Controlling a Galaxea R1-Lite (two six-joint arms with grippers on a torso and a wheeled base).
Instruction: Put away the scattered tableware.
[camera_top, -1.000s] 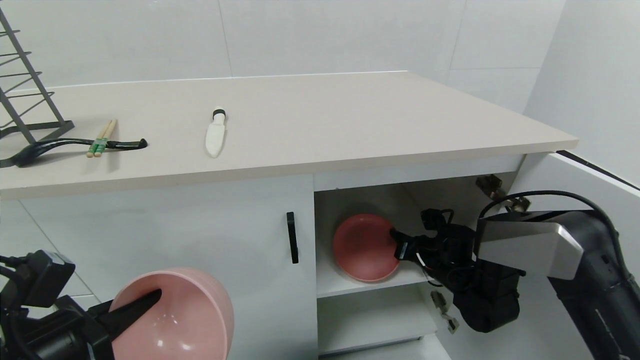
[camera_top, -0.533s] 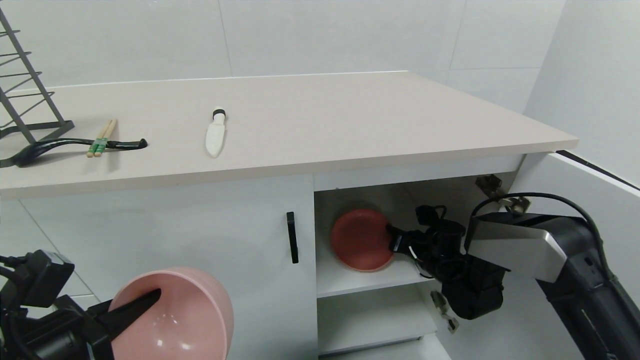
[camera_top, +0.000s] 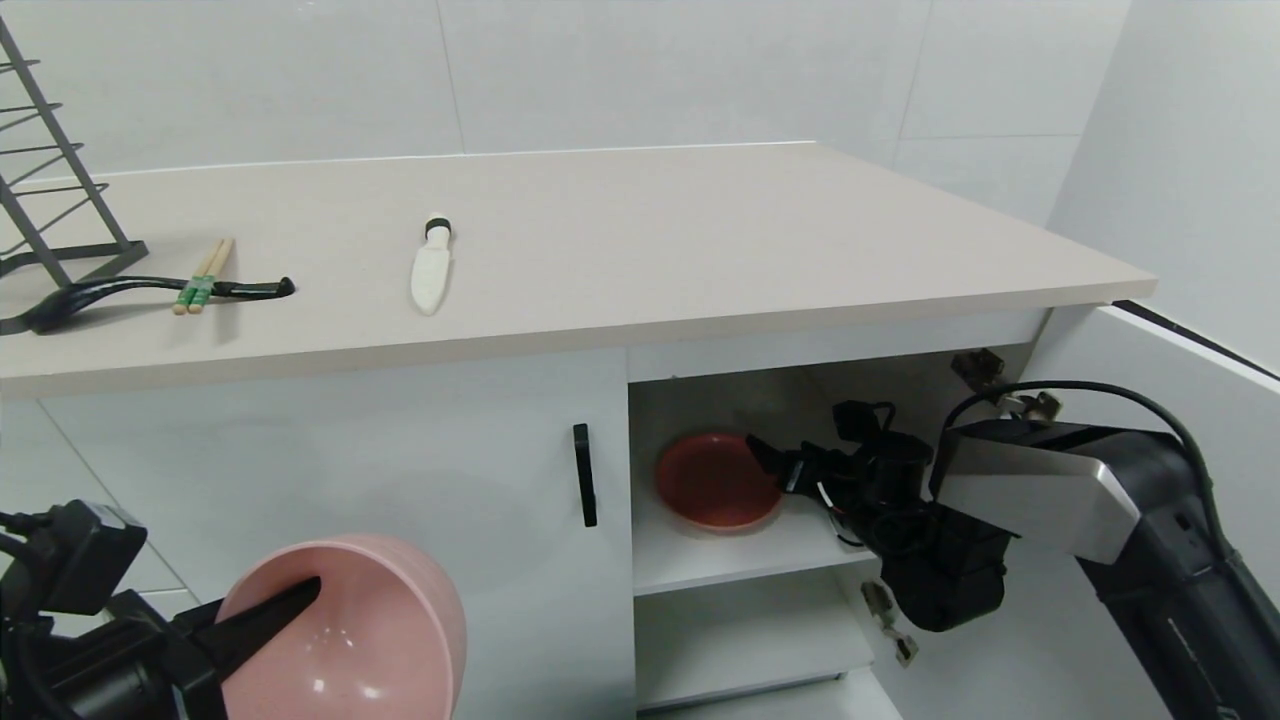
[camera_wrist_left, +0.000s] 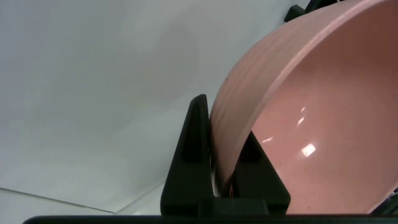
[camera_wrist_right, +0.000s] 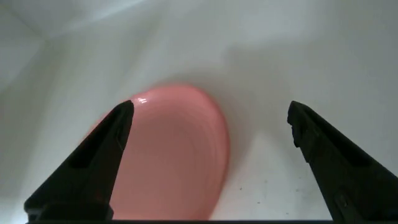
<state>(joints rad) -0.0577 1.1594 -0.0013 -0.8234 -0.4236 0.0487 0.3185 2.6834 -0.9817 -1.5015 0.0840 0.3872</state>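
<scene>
The long beige tabletop (camera_top: 650, 230) runs along a white tiled wall. Below it stands a white cabinet (camera_top: 350, 450), its left door shut with a slim black vertical handle (camera_top: 585, 475) and its right compartment open, with two white shelves inside. A dark wire rack (camera_top: 50, 180) stands at the tabletop's far left end.

Low on the left, in front of the shut door, a round pink plastic bowl (camera_top: 350, 630) (camera_wrist_left: 311, 112) is tipped on its side with its hollow facing the camera. The left claw (camera_top: 300, 600) (camera_wrist_left: 224, 143) pinches its rim, one black finger inside the bowl and the other against the outer wall.

A round pink plate (camera_top: 715, 480) (camera_wrist_right: 168, 155) lies on the upper shelf (camera_top: 720, 555) of the open compartment, towards its left side. The right claw (camera_top: 765, 455) (camera_wrist_right: 209, 112) reaches into that compartment just beside the plate's right edge. Its black fingers are spread wide and grip nothing, and the plate lies beyond their tips.

On the tabletop's left part lies a black long-handled utensil (camera_top: 130, 295). A pair of wooden chopsticks with a green band (camera_top: 203, 276) rests across its handle. Well apart to the right lies a small white knife with a black collar (camera_top: 432, 270).
</scene>
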